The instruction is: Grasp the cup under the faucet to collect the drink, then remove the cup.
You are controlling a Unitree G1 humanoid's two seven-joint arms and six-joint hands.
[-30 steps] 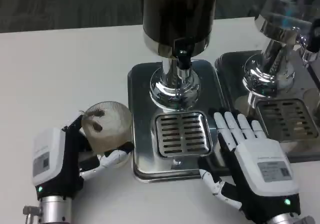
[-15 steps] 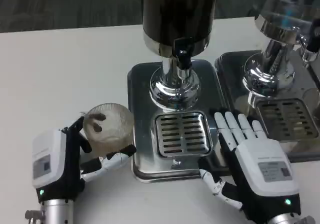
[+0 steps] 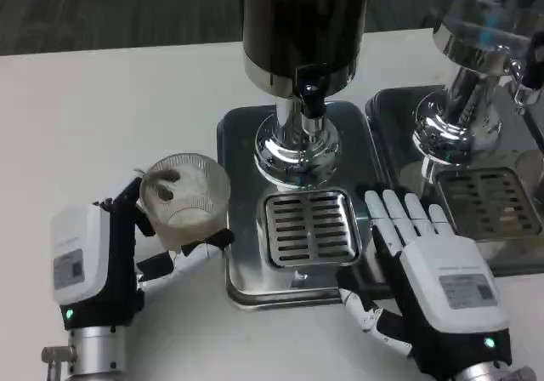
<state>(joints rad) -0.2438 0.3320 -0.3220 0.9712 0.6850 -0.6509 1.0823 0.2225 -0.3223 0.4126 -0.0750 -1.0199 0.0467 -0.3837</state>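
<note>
Head view, left hand (image 3: 106, 258) gripping clear cup (image 3: 184, 198) with fingers wrapped around it, cup just left of drip tray (image 3: 310, 228) and tilted, faucet (image 3: 310, 98) above tray, right hand (image 3: 425, 266) flat, fingers straight and slightly spread apart, resting on tray's right edge.

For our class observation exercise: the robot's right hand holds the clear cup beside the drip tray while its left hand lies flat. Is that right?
No, the sides are swapped. In the head view, the left hand holds the clear cup beside the drip tray, while the right hand lies flat.
</note>
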